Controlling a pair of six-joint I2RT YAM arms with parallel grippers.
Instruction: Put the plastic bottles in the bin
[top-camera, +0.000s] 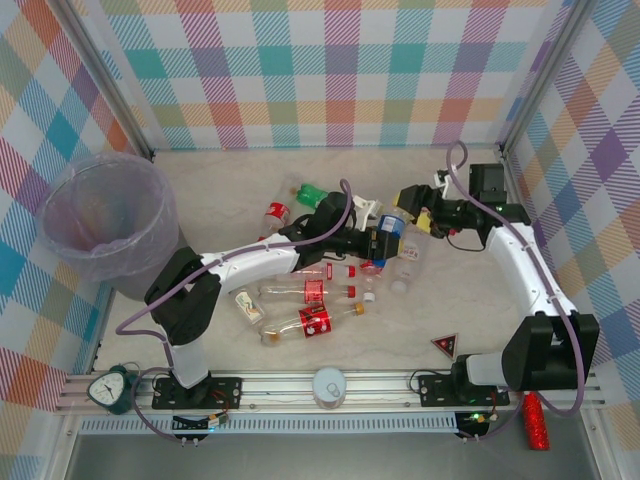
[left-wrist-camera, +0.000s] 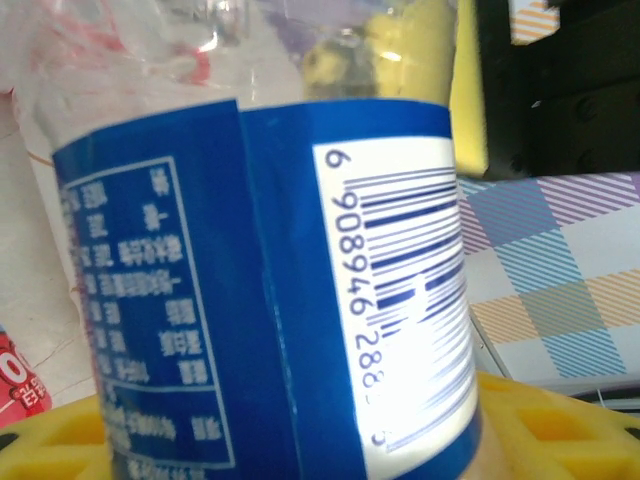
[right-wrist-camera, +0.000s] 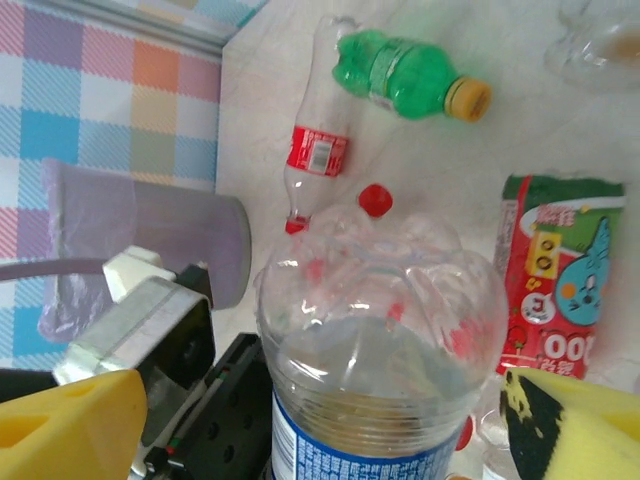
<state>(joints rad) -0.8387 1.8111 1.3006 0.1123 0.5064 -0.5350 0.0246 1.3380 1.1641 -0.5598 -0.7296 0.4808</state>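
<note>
Blue-labelled bottle (left-wrist-camera: 250, 300): clear plastic with a blue wrapper, white print and a barcode. It is held by the left gripper (top-camera: 383, 240) alone, with its clear base end toward the right one.
Left gripper: closed on the blue-labelled bottle at the label. Its yellow pads (left-wrist-camera: 560, 430) sit against the wrapper on either side.
Right gripper: jaws spread wide around the bottle's base end, clasping nothing. One yellow finger (right-wrist-camera: 70, 420) stands clear of the bottle wall and the other lies just beside it.
Bin (top-camera: 105, 225): round, translucent pale purple, lined with a clear bag. It stands upright at the table's left edge, well apart from the left gripper and out past that arm's elbow. From the right wrist it appears beyond the left gripper's body (right-wrist-camera: 150, 245).
Green bottle (right-wrist-camera: 405, 75): lies on its side with an orange-yellow cap, on the table beyond the right gripper and on the far side of the left wrist (top-camera: 312, 195).
Red-labelled bottle (right-wrist-camera: 318, 150): clear, lying beside the green bottle with its neck toward the arm bases.
Remaining bottles (top-camera: 312, 305): several clear bottles with red labels lie on the table on the near side of the left gripper, toward the arm bases, touching neither gripper.
White-capped bottle (right-wrist-camera: 555, 290): clear with a printed green and red wrapper, lying on the table (top-camera: 480, 300), beyond the right gripper's right-hand finger.
</note>
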